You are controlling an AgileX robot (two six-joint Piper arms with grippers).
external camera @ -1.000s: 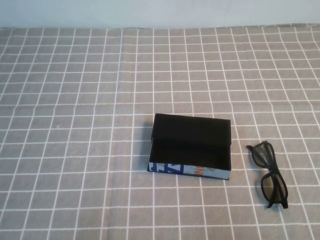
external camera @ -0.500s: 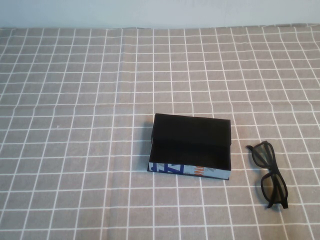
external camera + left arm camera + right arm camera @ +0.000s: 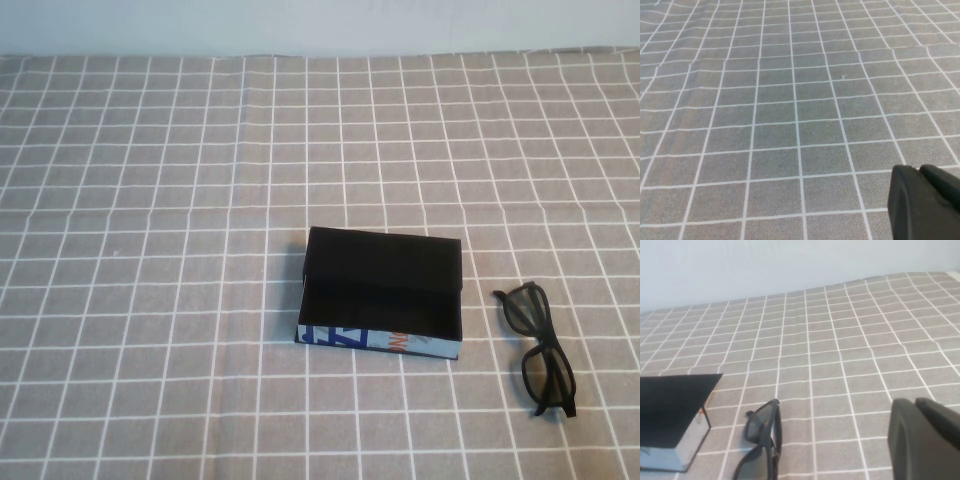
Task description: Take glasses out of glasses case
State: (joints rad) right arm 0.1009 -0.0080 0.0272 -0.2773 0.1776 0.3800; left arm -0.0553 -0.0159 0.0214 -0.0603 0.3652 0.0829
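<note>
The glasses case [image 3: 382, 290] lies open in the middle of the table, its black inside showing and its white, blue and orange front side towards me. Nothing shows inside it. The black glasses [image 3: 546, 377] lie on the cloth just right of the case, apart from it. Neither gripper shows in the high view. In the right wrist view, my right gripper [image 3: 914, 401] is shut and empty, above the cloth to the right of the glasses [image 3: 762, 426] and the case [image 3: 670, 410]. In the left wrist view, my left gripper [image 3: 919, 169] is shut and empty over bare cloth.
A grey cloth with a white grid [image 3: 150, 300] covers the whole table. A pale wall [image 3: 300, 25] stands behind the table's far edge.
</note>
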